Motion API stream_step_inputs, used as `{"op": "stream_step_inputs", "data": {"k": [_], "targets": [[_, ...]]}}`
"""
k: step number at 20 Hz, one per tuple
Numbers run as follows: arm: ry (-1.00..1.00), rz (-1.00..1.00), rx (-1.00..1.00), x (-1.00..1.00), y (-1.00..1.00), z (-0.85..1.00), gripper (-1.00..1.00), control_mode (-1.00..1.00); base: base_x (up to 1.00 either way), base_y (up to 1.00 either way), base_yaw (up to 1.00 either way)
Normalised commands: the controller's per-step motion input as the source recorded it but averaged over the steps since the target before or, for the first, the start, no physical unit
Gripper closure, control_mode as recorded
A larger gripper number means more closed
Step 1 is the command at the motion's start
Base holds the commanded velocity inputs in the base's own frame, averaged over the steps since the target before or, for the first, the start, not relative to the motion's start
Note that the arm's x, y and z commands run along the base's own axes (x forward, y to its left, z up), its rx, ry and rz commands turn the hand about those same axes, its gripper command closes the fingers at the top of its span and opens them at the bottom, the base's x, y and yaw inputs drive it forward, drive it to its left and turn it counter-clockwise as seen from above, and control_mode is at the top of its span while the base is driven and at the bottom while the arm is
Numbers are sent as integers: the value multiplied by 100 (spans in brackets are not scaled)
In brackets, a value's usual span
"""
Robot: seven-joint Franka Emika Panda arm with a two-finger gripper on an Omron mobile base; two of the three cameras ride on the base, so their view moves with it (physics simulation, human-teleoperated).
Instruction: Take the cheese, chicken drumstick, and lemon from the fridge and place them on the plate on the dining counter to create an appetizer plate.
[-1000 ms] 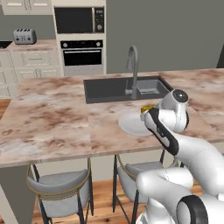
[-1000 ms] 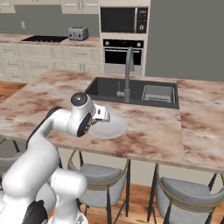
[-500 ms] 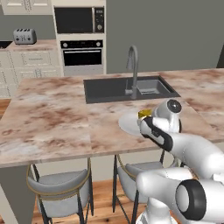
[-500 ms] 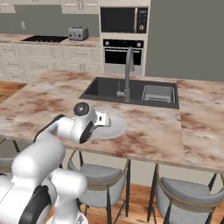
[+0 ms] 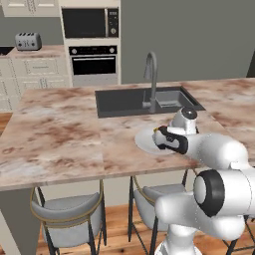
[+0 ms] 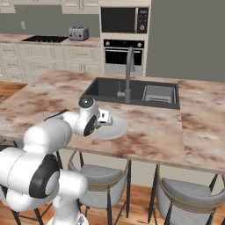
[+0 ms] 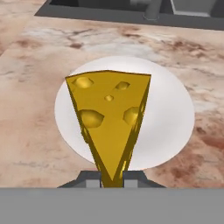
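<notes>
The cheese [image 7: 111,120] is golden yellow with darker round holes (its side face looks browner, perhaps shadow). The plate [image 7: 170,109] is plain white. The counter [image 7: 39,65] is beige stone veined rust-brown; the sink [image 5: 124,102] dark grey.

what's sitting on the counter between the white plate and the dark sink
Nothing: in the hand view, bare marbled stone counter runs from the round white plate to the dark inset sink. The yellow cheese wedge hangs over the plate.

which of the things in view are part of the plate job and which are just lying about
Part of the job:
cheese, shut in the pincer
plate, below the cheese
dining counter

Just lying about:
sink
faucet
toaster
oven
stools
</notes>
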Motion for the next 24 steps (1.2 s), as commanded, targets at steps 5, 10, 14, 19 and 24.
{"op": "stream_step_inputs", "data": {"k": [5, 10, 14, 19, 24], "targets": [[4, 0, 0, 27, 0, -20, 100, -100, 0, 0, 0], [0, 0, 0, 21, 0, -36, 100, -100, 0, 0, 0], [0, 0, 0, 26, 0, -30, 100, -100, 0, 0, 0], [0, 0, 0, 34, 0, -21, 100, -100, 0, 0, 0], [2, 0, 0, 35, 0, -18, 100, -100, 0, 0, 0]]}}
